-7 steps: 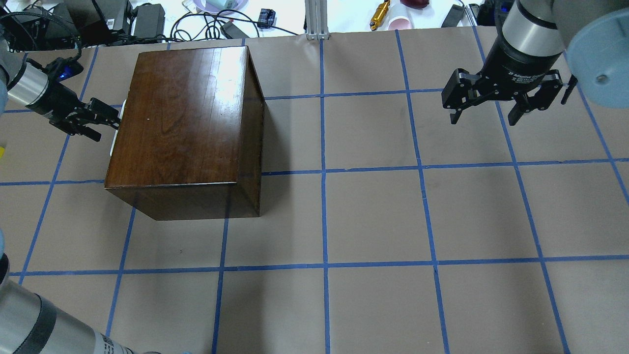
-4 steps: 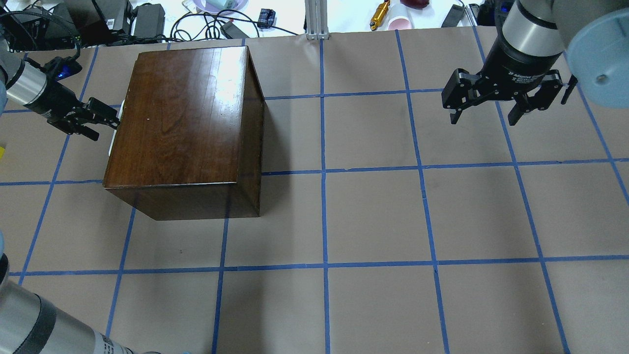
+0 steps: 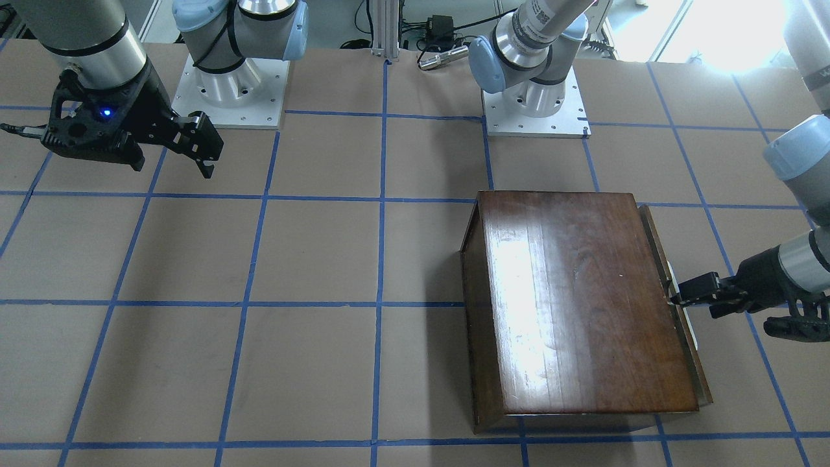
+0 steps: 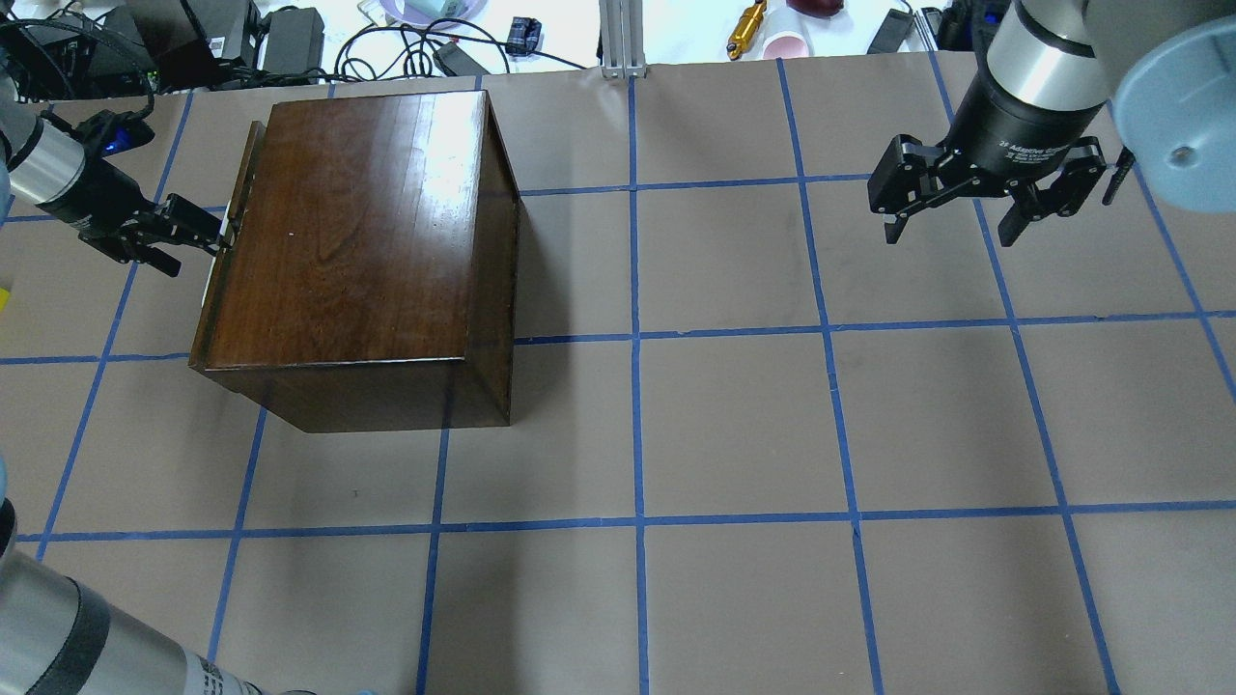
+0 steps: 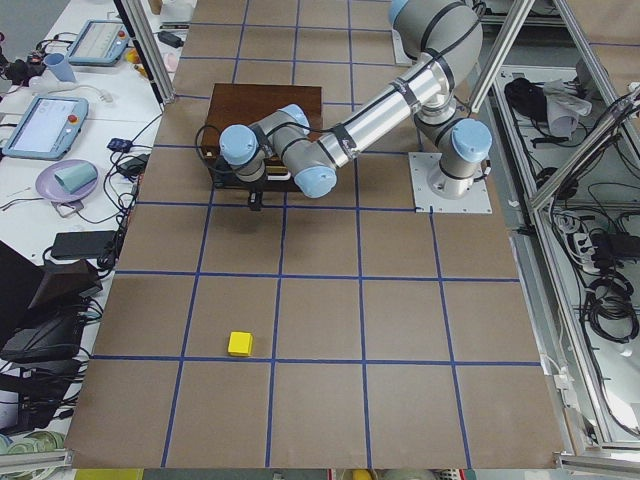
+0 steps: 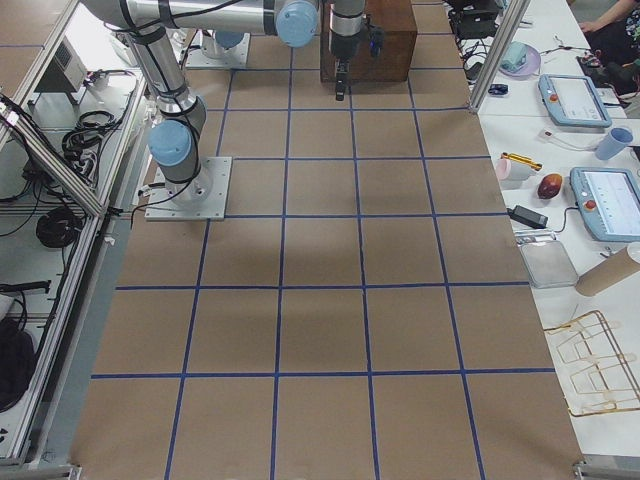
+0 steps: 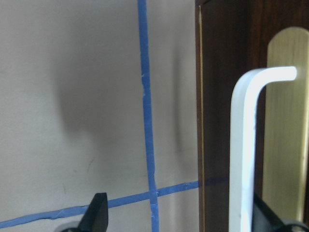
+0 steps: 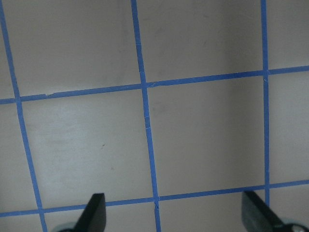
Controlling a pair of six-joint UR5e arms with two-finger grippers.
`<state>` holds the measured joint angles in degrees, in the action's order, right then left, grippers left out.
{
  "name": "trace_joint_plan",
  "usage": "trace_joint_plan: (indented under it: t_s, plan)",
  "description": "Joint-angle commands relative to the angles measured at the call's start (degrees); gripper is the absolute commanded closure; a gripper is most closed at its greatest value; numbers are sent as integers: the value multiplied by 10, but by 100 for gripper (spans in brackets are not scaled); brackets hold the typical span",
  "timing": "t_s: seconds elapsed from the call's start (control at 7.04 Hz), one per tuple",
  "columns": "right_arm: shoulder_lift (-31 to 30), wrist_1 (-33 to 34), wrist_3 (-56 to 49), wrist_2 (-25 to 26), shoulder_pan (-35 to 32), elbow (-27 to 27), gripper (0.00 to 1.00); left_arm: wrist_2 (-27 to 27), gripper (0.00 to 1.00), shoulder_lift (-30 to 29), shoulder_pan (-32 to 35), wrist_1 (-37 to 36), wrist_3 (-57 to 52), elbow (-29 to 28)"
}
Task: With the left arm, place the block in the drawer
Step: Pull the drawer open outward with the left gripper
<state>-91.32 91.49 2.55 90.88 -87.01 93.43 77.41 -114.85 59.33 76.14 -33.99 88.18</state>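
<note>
The yellow block (image 5: 240, 343) lies on the table far from the cabinet (image 4: 357, 241), showing as a sliver at the overhead view's left edge (image 4: 3, 298). The drawer (image 4: 230, 208) stands a little way out of the cabinet's left face. Its dark front panel (image 3: 655, 240) carries a white pull (image 7: 244, 145). My left gripper (image 4: 203, 246) is open at that pull, which sits just inside one finger (image 7: 268, 217). My right gripper (image 4: 951, 227) hangs open over bare table at the far right. The drawer's inside is hidden.
Cables, power bricks and small items lie past the table's far edge (image 4: 290, 39). The brown paper table (image 4: 734, 425) with its blue tape grid stretches right of the cabinet. The arm bases (image 3: 227, 84) stand on the robot's side.
My left gripper has moved left, away from the cabinet. The drawer front has come out with it, so a dark strip now shows past the cabinet's left edge. The right arm has stayed put.
</note>
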Motion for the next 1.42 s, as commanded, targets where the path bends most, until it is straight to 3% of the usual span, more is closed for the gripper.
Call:
trace_joint_plan:
  t_s: [0.0, 1.28]
  plan:
    - [0, 0, 0, 0, 0, 0, 0, 18, 4, 1, 0, -7, 0, -1]
    - [0, 0, 0, 0, 0, 0, 0, 21, 4, 2, -41, -13, -32, -2]
